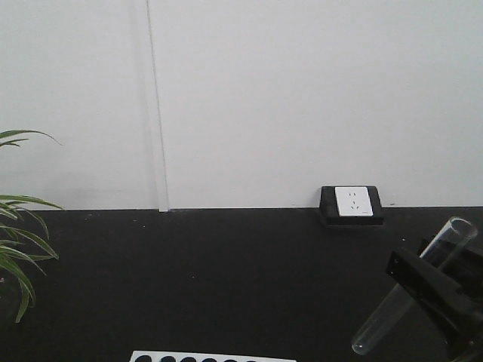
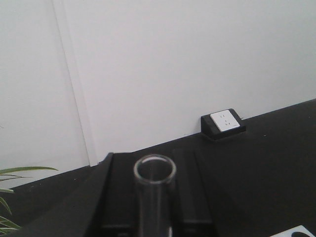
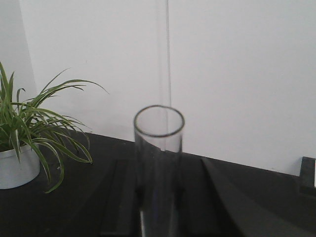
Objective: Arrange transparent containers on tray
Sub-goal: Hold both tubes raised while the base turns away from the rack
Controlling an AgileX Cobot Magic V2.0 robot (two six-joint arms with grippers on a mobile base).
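Each gripper holds one clear glass test tube. In the left wrist view, the left gripper is shut on a test tube, whose open rim points up and back toward the camera. My right gripper is shut on a second test tube, rim raised against the white wall. The front view shows the right gripper at the lower right with its test tube tilted, rim up to the right and rounded bottom down to the left, above the table. The yellow tray is out of view. The front view does not show the left gripper.
The black table ends at a white wall. A black socket box sits at the table's back edge. A potted plant stands at the left. The white holed rack shows at the bottom edge.
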